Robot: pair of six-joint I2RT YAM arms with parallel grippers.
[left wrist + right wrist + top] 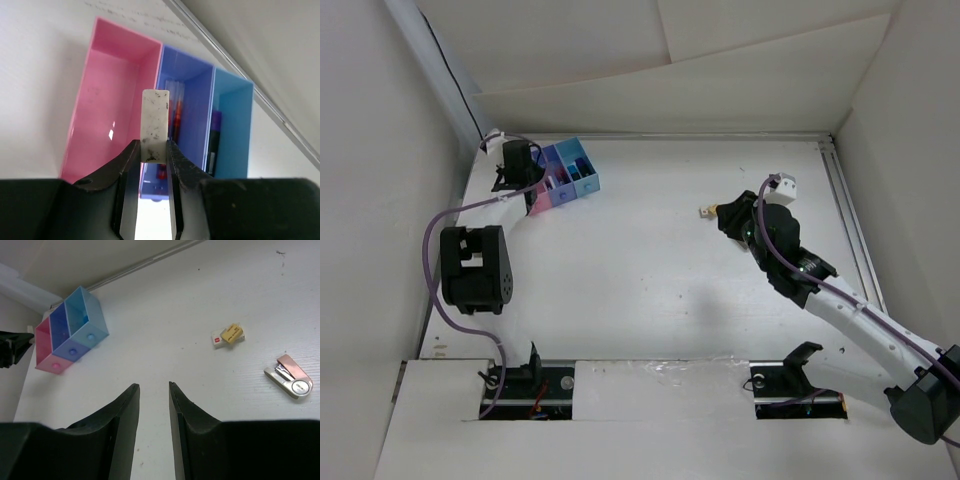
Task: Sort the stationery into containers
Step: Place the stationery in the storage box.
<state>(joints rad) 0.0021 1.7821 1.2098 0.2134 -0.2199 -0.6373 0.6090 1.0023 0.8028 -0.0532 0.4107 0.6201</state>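
The three joined bins (pixel 570 172) stand at the far left: pink (pixel 112 95), purple-blue (pixel 192 85) and light blue (pixel 232 125). Red pens (pixel 176 115) lie in the purple-blue bin. A dark marker with a purple end (pixel 215 135) lies in the light blue bin. My left gripper (pixel 152 147) is shut on a smudged white eraser (pixel 154 120), held above the wall between the pink and purple-blue bins. My right gripper (pixel 154 386) is open and empty above the table at mid right (pixel 720 213). The bins also show in the right wrist view (pixel 70 330).
A yellow and white eraser (pixel 227 335) and a pink and silver clip-like tool (pixel 290 381) lie on the table below my right gripper. The small eraser shows by that gripper from above (pixel 703 211). Walls close the table at the back and sides.
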